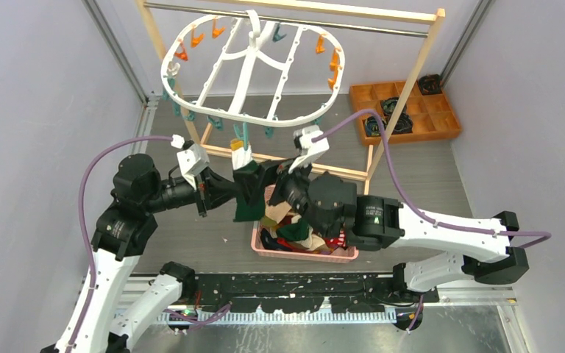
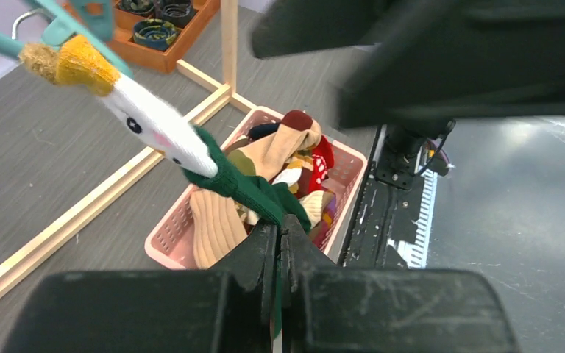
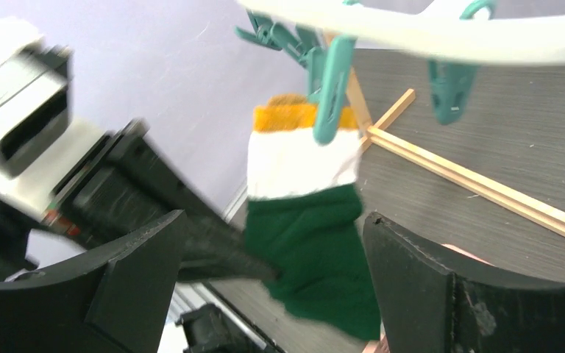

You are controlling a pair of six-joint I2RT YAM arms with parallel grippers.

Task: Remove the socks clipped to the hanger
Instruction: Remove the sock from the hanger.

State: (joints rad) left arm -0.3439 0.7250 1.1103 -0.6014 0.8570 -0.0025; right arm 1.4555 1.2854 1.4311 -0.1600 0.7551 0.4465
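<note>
Left gripper [image 2: 279, 234]: fingers pressed together, clamped on the dark green side edge of the green sock [image 2: 239, 182]; green fabric shows in the seam between the fingers in the left wrist view. The green sock is pulled taut at a slant from that grip up to its cuff. It is green at the foot, white with a small face print in the middle, and has a yellow band at the top. The cuff is pinched in a teal clip [image 3: 331, 95] that hangs from the near rim of the hanger [image 3: 427, 31]. The hanger is suspended by its hook from the rail of the wooden rack [image 1: 419, 66], with its other orange and teal clips bare. Under and just right of the sock, a pink basket [image 2: 165, 243] sits on the table [image 1: 441, 176], holding loose socks [image 2: 294, 147] in beige, red and dark colours. Right gripper [image 3: 274, 220]: fingers spread wide apart, nothing held. In the right wrist view the sock's green part lies between the two fingers; I cannot tell whether either touches it. At far right, an orange compartment tray [image 1: 449, 126] sits beside the rack's foot.
</note>
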